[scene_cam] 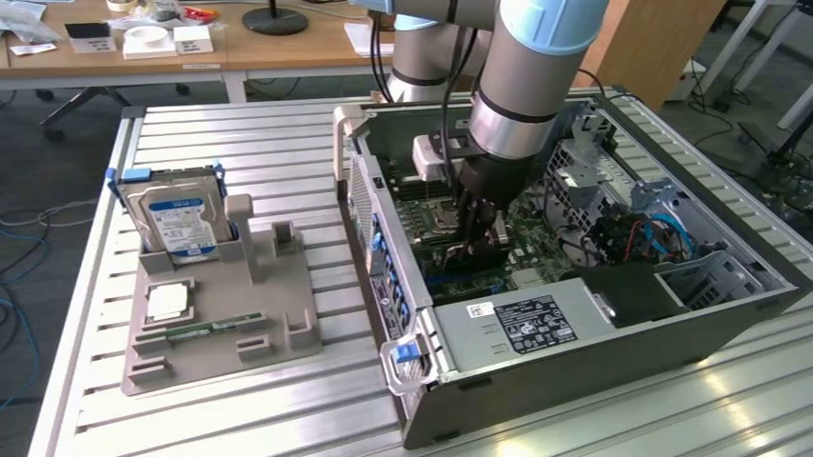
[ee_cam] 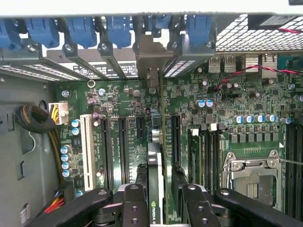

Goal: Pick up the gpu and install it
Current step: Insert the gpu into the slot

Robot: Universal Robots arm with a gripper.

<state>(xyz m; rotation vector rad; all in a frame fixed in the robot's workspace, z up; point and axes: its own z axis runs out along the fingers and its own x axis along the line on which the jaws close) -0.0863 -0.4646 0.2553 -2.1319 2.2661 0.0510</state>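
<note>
Inside the open computer case (scene_cam: 572, 362), my gripper (scene_cam: 479, 240) reaches down over the green motherboard (scene_cam: 439, 257). In the wrist view the gpu (ee_cam: 154, 158) stands edge-on between my black fingers (ee_cam: 137, 189). Its silver end bracket (ee_cam: 147, 54) sits up against the rear slot openings with the blue latches (ee_cam: 116, 30). The card lines up over a long black expansion slot (ee_cam: 122, 146) region of the motherboard (ee_cam: 236, 94). My gripper (ee_cam: 159, 178) is part open around the card's sides. I cannot tell whether the card's lower edge is seated in the slot.
On the exterior view's left, a grey fixture tray (scene_cam: 286, 295) holds a blue-labelled hard drive (scene_cam: 178, 221), a processor chip (scene_cam: 168, 303) and a green memory stick (scene_cam: 204, 330). The power supply (scene_cam: 534, 324) and drive cage (scene_cam: 591, 171) crowd the case around my arm. A cable bundle (ee_cam: 33, 118) lies beside the motherboard.
</note>
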